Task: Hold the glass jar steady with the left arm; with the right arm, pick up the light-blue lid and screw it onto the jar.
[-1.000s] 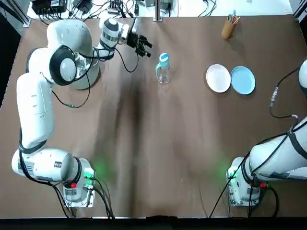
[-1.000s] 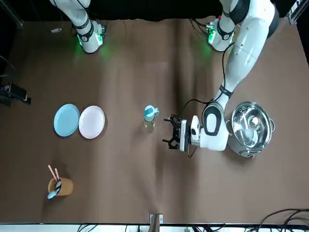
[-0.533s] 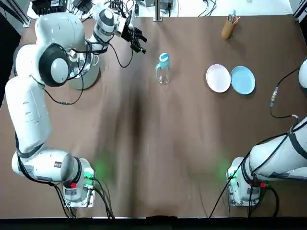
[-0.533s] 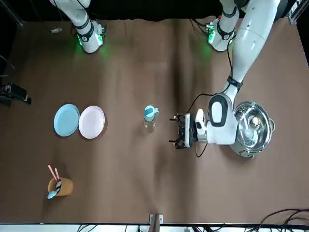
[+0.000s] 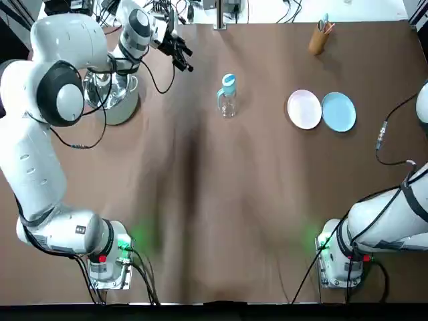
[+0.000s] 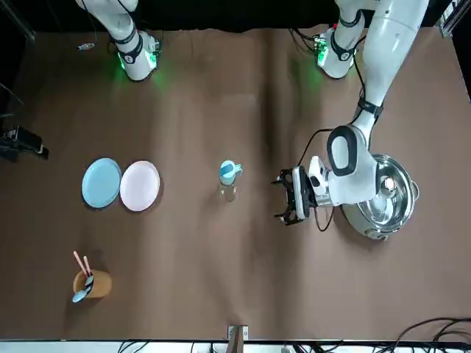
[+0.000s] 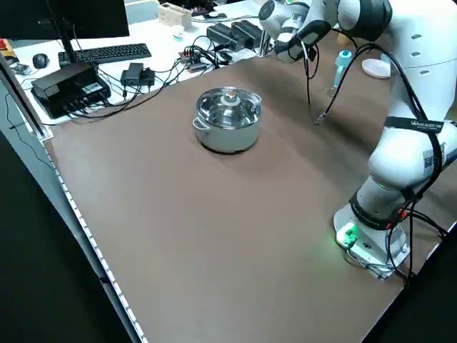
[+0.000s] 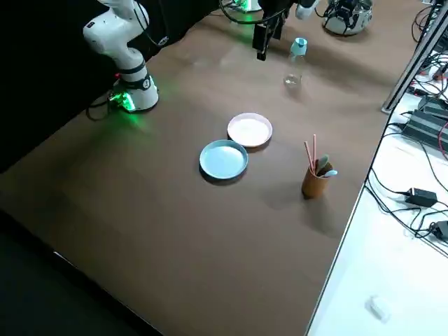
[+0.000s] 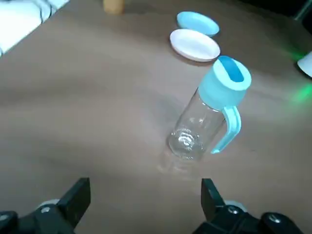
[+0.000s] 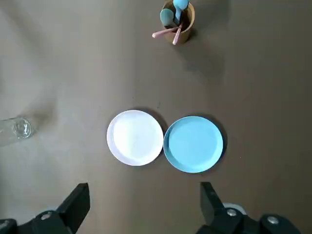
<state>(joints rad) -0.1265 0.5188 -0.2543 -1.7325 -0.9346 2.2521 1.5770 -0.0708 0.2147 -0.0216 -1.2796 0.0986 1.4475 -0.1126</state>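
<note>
The clear glass jar (image 5: 228, 103) stands upright at mid-table, and its light-blue lid (image 5: 229, 82), which has a side handle, sits on top of it. My left gripper (image 5: 179, 53) is open and hovers at the far left of the table, well apart from the jar, with nothing between its fingers. In the left wrist view the jar (image 9: 197, 126) and lid (image 9: 225, 82) lie beyond the spread fingers (image 9: 77, 197). My right gripper (image 10: 144, 204) is open and empty, high above the two plates at the table's right side.
A steel pot (image 6: 380, 195) stands beside the left arm's wrist. A white plate (image 5: 304, 109) and a light-blue plate (image 5: 338, 112) lie side by side right of the jar. A brown cup of utensils (image 5: 319, 37) stands at the far right corner.
My left gripper has drawn back from the jar, moving left and toward the far edge by the pot. The jar and the plates have not moved.
</note>
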